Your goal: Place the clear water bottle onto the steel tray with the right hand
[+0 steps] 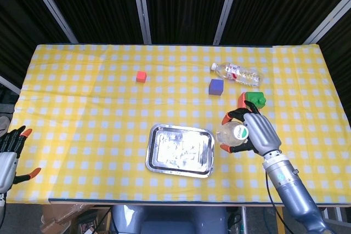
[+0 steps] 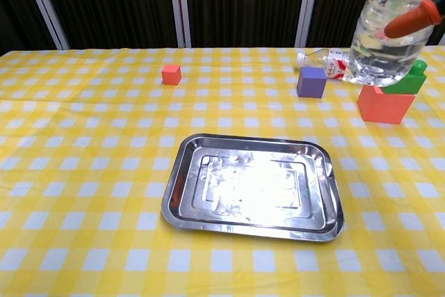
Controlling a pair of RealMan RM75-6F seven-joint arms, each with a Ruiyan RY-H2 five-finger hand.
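My right hand (image 1: 255, 131) grips a clear water bottle (image 1: 231, 136) with a green-and-white cap, held in the air just right of the steel tray (image 1: 180, 149). In the chest view the bottle (image 2: 388, 31) hangs high at the upper right, above and beyond the tray (image 2: 253, 187), with an orange fingertip (image 2: 412, 20) across it. The tray is empty. My left hand (image 1: 10, 153) is at the table's near left edge, fingers spread, holding nothing.
A second labelled bottle (image 1: 237, 73) lies at the back right. A purple cube (image 1: 216, 86), a red-orange block with a green brick on top (image 1: 251, 101) and a small red cube (image 1: 141, 76) sit on the yellow checked cloth.
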